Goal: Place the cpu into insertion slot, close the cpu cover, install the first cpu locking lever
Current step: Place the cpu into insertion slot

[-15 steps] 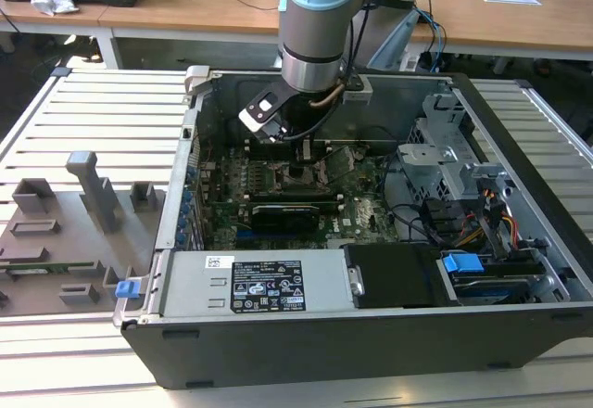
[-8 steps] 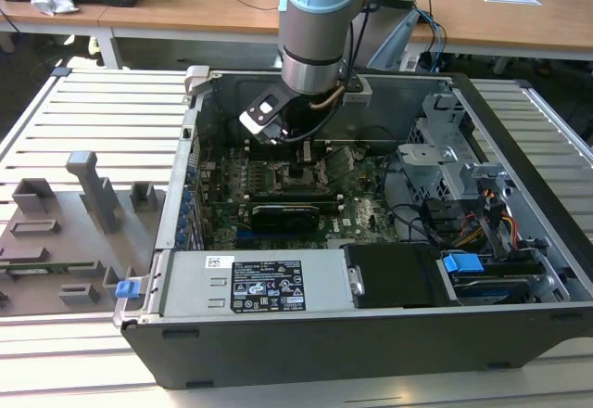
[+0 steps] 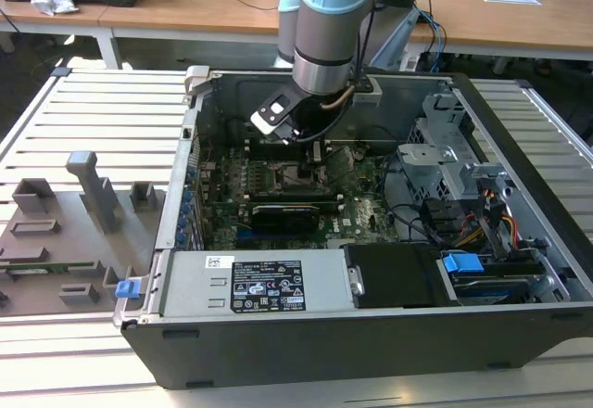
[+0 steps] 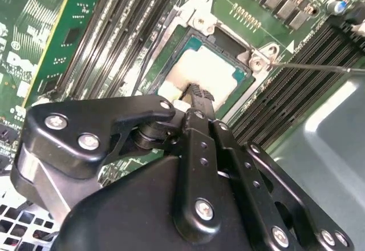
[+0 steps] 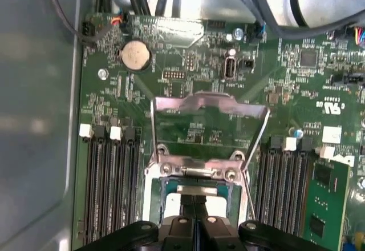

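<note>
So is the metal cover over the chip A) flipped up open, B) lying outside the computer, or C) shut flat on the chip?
A: in the first wrist view the cover stands swung up on its hinge, and the cpu lies bare.

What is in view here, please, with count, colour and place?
computer case: one, black, on the slatted table.
circuit board: one, green, inside the case.
cpu: one, silvery, in the insertion slot.
cpu cover: one, metallic, raised open beside the slot.
memory slots: several, black, either side of the slot.
expansion card: one, black, near the slot.
fixture tray: one, grey, exterior view's left of case.
arm: one, pale blue, reaching into case.
gripper: one, black, over the cpu.
</note>
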`<state>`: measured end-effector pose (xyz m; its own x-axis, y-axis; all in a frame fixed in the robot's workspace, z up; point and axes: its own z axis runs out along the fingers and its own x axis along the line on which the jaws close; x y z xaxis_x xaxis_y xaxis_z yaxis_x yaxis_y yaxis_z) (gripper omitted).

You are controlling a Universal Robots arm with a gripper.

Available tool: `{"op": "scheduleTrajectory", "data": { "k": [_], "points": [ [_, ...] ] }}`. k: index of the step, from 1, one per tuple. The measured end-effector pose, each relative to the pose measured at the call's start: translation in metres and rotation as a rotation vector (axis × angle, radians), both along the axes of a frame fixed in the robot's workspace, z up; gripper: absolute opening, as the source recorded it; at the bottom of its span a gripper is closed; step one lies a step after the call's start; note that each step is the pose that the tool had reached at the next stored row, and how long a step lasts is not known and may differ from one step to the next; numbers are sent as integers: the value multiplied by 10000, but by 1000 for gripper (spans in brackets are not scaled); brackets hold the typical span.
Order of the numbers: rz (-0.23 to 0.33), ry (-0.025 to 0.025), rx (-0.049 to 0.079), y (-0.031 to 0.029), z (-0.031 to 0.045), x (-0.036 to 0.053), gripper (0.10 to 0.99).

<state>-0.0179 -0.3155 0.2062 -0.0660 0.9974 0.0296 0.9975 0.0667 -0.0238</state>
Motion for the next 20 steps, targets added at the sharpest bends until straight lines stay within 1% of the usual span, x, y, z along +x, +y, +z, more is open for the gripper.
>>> {"op": "scheduleTrajectory", "data": {
  "k": [1,2,4,6,7,9,12,16,17,18,20],
  "points": [
    [-1,11,-28,-3,32,0,106],
    [-2,14,-50,-4,89,2,106],
    [1,15,-111,-5,236,6,106],
    [0,16,-150,-5,313,6,106],
    [-1,15,-180,-4,378,6,106],
    [-1,16,-231,-4,458,5,106],
    [-1,15,-341,-4,649,6,106],
    [-1,15,-396,-4,790,6,106],
    [-1,16,-423,-4,867,6,106],
    [0,16,-431,-4,903,6,106],
    [-1,14,-426,-4,918,6,106]
  ]
}}
